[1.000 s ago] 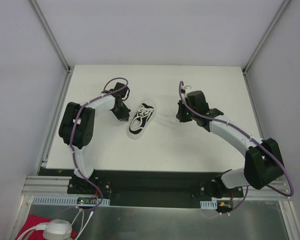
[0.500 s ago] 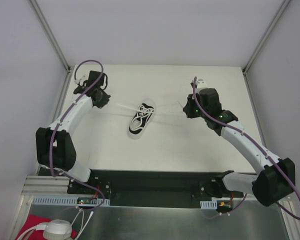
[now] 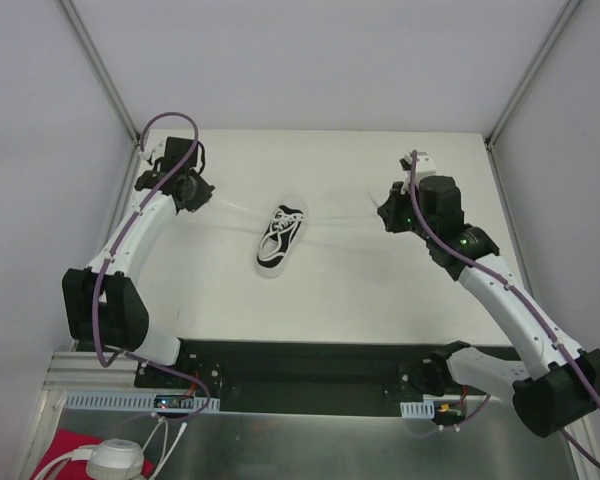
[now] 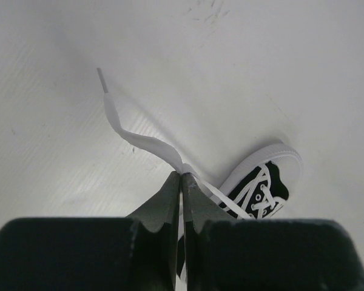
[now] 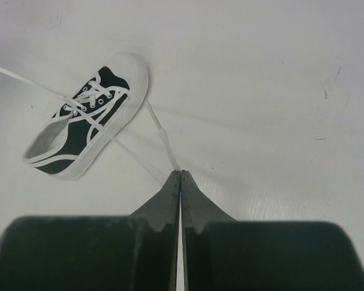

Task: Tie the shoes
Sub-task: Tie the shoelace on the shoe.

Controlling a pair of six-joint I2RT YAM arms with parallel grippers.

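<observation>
A small black sneaker (image 3: 278, 238) with a white sole stands upright mid-table, also seen in the left wrist view (image 4: 262, 182) and the right wrist view (image 5: 88, 121). My left gripper (image 3: 194, 194) is far to its left near the table's back-left corner, shut on a white lace (image 4: 133, 138) that runs back to the shoe (image 3: 236, 212). The lace's free end flops beyond the left fingertips (image 4: 182, 176). My right gripper (image 3: 388, 216) is to the shoe's right, shut (image 5: 180, 173) on the other lace (image 5: 164, 143), which stretches almost straight to the shoe (image 3: 340, 219).
The white tabletop (image 3: 310, 300) is boxed by white walls and metal corner posts (image 3: 100, 70) (image 3: 530, 75). Its left edge (image 3: 115, 240) lies close to the left arm. A red cloth (image 3: 55, 450) and a white object (image 3: 115, 460) sit below the near edge.
Both arms have swung outward from the shoe, the left toward the back-left corner and the right farther right, drawing both laces out long. The shoe has stayed in place.
</observation>
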